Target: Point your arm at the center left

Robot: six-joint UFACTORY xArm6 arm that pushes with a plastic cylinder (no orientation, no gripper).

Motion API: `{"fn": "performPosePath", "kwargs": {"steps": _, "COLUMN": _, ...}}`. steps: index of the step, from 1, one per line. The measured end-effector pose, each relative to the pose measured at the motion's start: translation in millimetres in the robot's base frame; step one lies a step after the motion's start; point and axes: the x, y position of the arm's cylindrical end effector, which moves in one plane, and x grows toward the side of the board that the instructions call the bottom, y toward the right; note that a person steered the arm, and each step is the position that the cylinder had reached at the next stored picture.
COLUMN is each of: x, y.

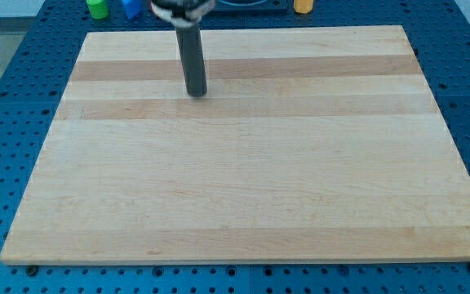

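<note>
My dark rod comes down from the view's top, and my tip (196, 93) rests on the wooden board (243, 180) in its upper left part, left of the middle. No block lies on the board. A green block (97, 8), a blue block (131, 7) and a yellow block (303, 6) sit off the board along the view's top edge, all well above my tip. Their shapes are cut off by the frame.
The board lies on a blue perforated table (6, 122) that shows on all sides. The arm's mount (183, 10) blurs at the view's top, next to the blue block.
</note>
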Motion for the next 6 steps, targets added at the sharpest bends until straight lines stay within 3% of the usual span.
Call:
{"fn": "performPosePath", "kwargs": {"steps": 1, "x": 55.6, "y": 69.7}}
{"fn": "performPosePath", "kwargs": {"steps": 2, "x": -37.6, "y": 132.5}}
{"fn": "performPosePath", "kwargs": {"steps": 3, "x": -87.8, "y": -0.3}}
{"fn": "performPosePath", "kwargs": {"steps": 4, "x": -12.1, "y": -93.3}}
{"fn": "performPosePath", "kwargs": {"steps": 5, "x": 89.6, "y": -118.1}}
{"fn": "performPosePath", "kwargs": {"steps": 6, "x": 89.2, "y": -122.7}}
